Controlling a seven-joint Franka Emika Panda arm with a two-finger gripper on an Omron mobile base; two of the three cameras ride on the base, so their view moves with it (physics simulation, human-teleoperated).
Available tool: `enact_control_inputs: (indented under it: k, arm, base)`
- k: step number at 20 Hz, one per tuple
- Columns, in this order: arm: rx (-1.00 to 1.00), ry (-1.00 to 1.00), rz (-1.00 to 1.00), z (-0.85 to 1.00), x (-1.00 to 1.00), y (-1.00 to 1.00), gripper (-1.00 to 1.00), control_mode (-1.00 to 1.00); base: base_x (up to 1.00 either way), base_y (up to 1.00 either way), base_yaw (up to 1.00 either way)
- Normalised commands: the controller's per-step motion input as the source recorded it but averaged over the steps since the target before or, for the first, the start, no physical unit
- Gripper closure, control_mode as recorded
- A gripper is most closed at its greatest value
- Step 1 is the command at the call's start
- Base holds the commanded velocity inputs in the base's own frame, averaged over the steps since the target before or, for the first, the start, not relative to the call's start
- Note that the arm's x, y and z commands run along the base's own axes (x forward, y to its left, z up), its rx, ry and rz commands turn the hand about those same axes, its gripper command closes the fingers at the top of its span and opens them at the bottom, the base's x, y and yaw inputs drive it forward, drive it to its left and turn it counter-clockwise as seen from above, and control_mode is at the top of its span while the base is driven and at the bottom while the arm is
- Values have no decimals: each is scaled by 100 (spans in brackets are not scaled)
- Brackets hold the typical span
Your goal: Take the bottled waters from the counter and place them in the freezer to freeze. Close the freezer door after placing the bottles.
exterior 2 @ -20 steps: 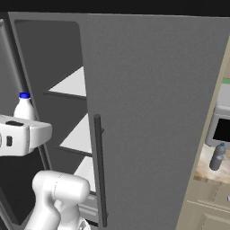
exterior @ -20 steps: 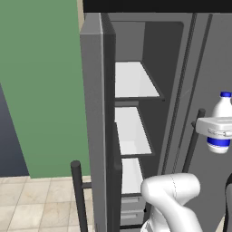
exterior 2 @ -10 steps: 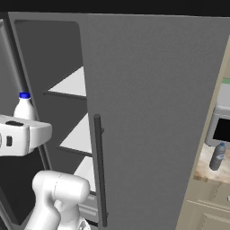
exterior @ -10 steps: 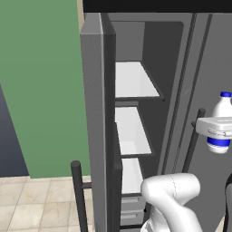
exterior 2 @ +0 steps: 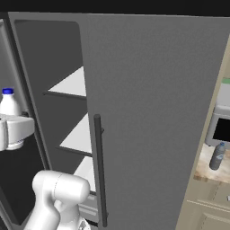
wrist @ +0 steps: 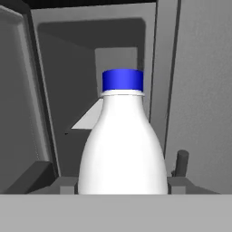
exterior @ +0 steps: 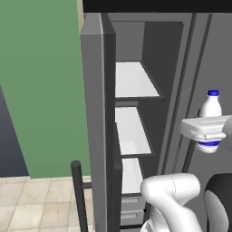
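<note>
The gripper (exterior: 209,130) held the white bottle (exterior: 210,108) upright, just in front of the open freezer (exterior: 136,122). The bottle's blue label showed below the gripper. The freezer door (exterior: 96,118) stood wide open, with white shelves (exterior: 131,81) free inside. The grey bottle (exterior 2: 217,156) sat far off on the counter (exterior 2: 211,168), small and hard to make out.

the freezer door (exterior: 95,118) stands open at the left of the freezer (exterior: 136,90), whose shelves (exterior: 132,81) sit one above another. a bottle (exterior: 210,118) is upright before the opening. a second bottle (exterior 2: 218,156) stands on the counter (exterior 2: 211,173), right of the fridge.
</note>
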Motion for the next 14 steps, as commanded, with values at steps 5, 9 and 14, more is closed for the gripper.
enact_control_inputs:
  k: [5,9,14]
  arm:
    - [-1,-12,-4,-2,50,17,100,-100]
    - [0,0,-2,-3,48,-8,100,-100]
    - [0,-4,1,-2,27,6,100,-100]
  base:
    - [0,0,0]
    - [0,0,0]
    - [0,0,0]
